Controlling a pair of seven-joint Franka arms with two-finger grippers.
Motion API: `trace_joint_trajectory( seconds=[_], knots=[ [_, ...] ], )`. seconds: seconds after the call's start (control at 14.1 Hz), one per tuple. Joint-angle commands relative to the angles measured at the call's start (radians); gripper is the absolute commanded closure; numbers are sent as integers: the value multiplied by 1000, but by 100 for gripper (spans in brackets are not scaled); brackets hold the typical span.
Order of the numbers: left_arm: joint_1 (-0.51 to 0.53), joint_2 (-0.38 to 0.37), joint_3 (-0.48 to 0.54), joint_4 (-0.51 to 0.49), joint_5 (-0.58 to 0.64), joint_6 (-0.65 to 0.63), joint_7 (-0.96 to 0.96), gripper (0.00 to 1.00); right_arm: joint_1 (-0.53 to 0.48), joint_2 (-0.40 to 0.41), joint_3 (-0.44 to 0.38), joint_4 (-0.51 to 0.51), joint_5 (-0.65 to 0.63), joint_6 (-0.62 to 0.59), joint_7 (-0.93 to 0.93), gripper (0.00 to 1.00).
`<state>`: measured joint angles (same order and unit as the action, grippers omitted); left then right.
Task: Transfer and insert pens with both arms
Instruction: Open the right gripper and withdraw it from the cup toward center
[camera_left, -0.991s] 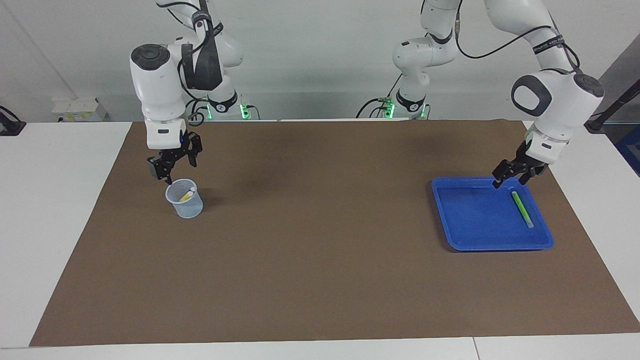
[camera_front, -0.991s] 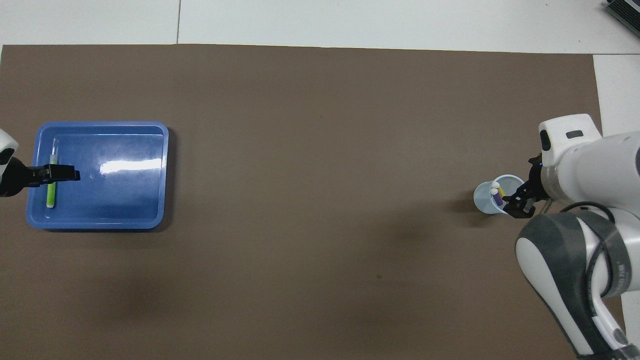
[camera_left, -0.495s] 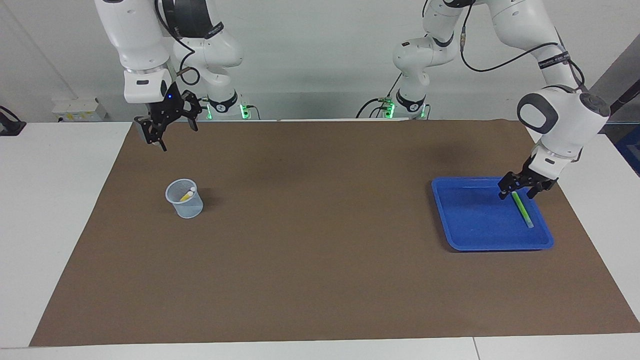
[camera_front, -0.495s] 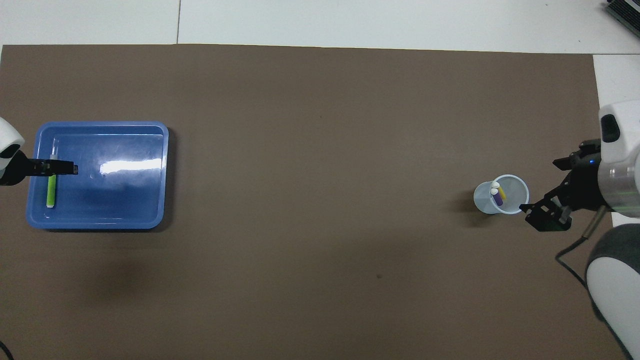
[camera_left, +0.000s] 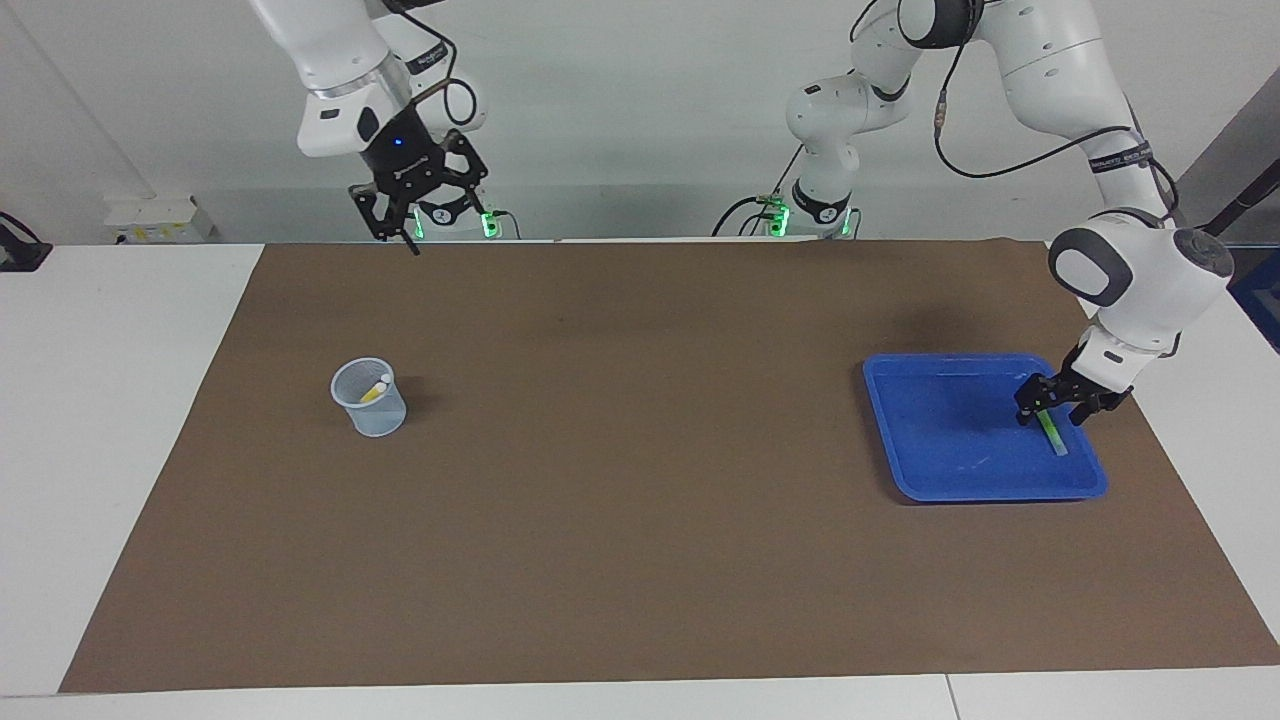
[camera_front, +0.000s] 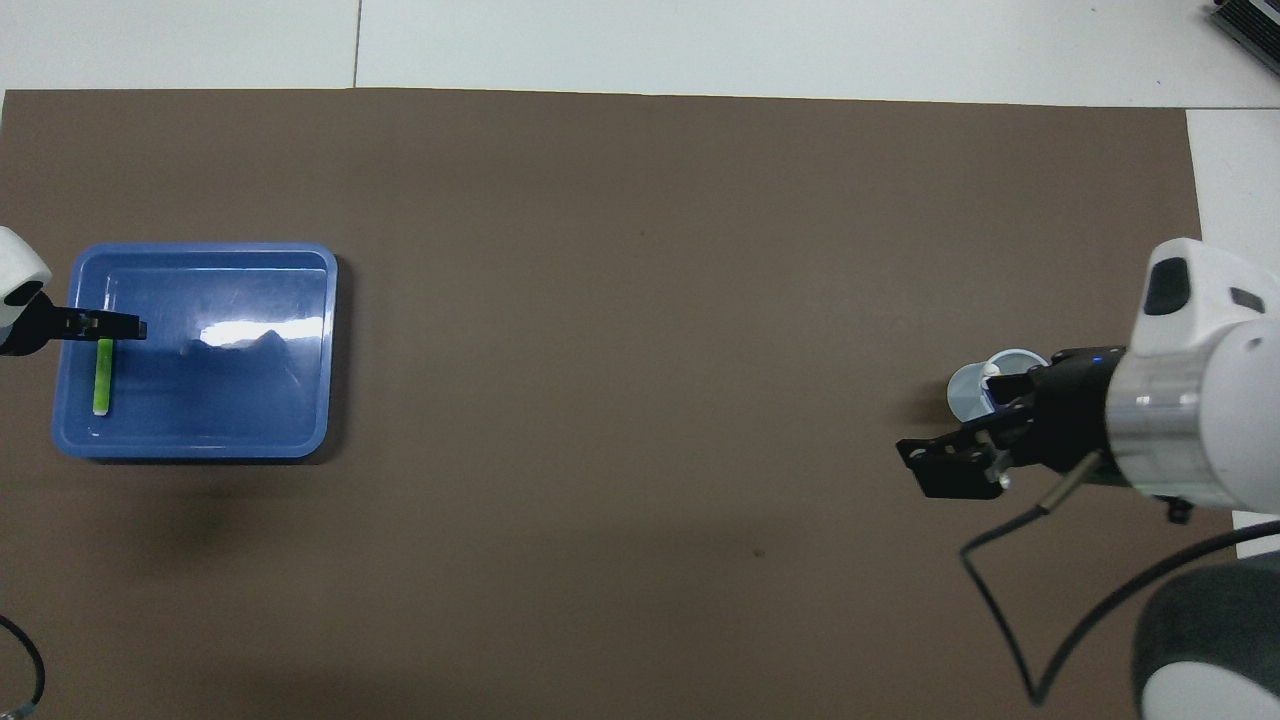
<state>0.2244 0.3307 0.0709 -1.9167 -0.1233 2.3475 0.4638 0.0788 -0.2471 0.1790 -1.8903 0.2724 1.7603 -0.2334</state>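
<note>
Facing view: the left hand (camera_left: 1056, 411) is lowered into the blue tray (camera_left: 930, 420), at the left arm's end of the table, its fingers set either side of the green pen (camera_left: 1050, 433), which lies flat on the tray floor; whether they already press the pen cannot be told; the right hand (camera_left: 408, 204) hangs high with fingers spread and empty, over the edge of the brown mat (camera_left: 640, 500) nearest the robots; the translucent cup (camera_left: 369, 398) stands on the mat toward the right arm's end, and the yellow pen (camera_left: 376, 389) leans inside it.

Overhead view: the left hand (camera_front: 98, 326) covers the end of the green pen (camera_front: 103, 376) that lies farther from the robots, close to the tray wall (camera_front: 200, 250) at the left arm's end; the right hand (camera_front: 955, 468) partly covers the cup (camera_front: 975, 392), where only a pale pen end and a trace of purple show.

Step in hand, as judged: the pick-up of the last pen from the tray; the next move calls for the left fingers to close firmly on the pen's shaft and lift it clear of the tray wall, then carry it toward mid-table, where the right hand can take it for insertion into the cup.
</note>
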Motion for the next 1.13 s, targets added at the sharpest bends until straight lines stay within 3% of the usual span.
trace_joint_trajectory(
  seconds=[0.0, 0.5, 0.85, 1.06],
  knots=[
    [12, 33, -8, 18, -12, 32, 26, 7, 55, 28, 2, -41, 86, 88, 185, 0],
    [36, 51, -11, 13, -35, 59, 58, 8, 55, 60, 2, -145, 250, 251, 308, 0],
    [24, 67, -13, 5, -39, 93, 56, 8, 56, 89, 2, -179, 404, 284, 385, 0],
    [24, 79, -14, 5, -44, 115, 56, 8, 56, 88, 2, -185, 409, 285, 397, 0]
  ],
)
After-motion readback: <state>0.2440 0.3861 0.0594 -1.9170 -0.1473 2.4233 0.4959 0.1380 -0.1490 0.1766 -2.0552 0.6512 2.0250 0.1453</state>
